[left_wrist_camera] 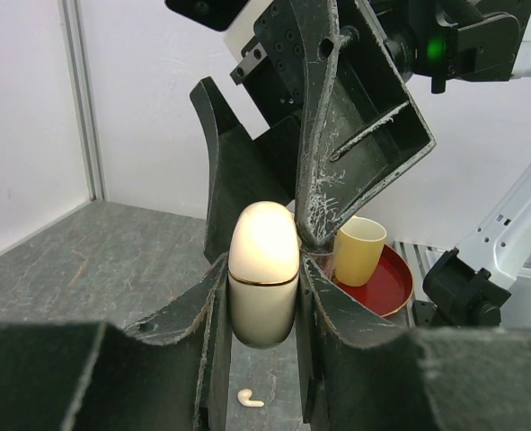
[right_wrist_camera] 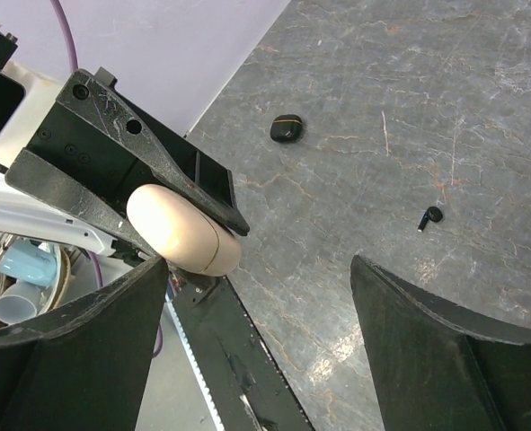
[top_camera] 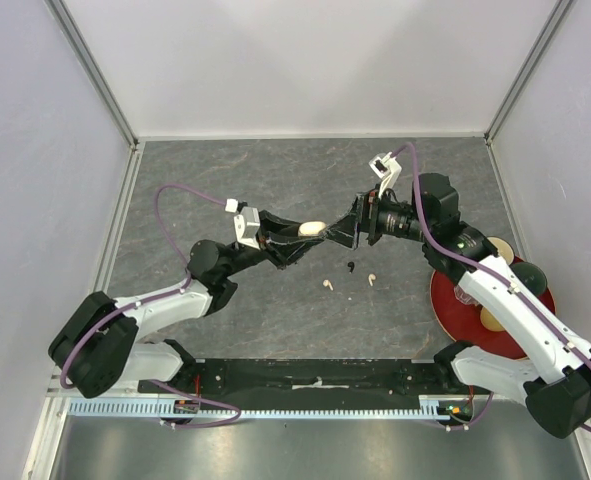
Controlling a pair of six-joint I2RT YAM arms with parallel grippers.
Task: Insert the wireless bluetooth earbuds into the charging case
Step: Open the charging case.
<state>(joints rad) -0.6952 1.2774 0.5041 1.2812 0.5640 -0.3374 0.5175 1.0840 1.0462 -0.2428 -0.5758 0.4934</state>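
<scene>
Above mid-table, left pincer [left_wrist_camera: 263, 278] pinching cream charging case [top_camera: 313, 229], lid shut. Right pincer [right_wrist_camera: 258, 262] spread beside it. Cream earbuds [top_camera: 328, 285] and black earbud [top_camera: 350, 266] lie on table [top_camera: 225, 190]; none seated yet.

Charging case [top_camera: 313, 229] in left gripper [top_camera: 316, 235], above earbuds [top_camera: 328, 285] lying on table [top_camera: 225, 180].

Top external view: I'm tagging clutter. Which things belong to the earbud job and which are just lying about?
Job: cream charging case in the left end effector; two white earbuds; black earbud; small black case, probably.
Lying about: red tray; yellow cup on it.
</scene>
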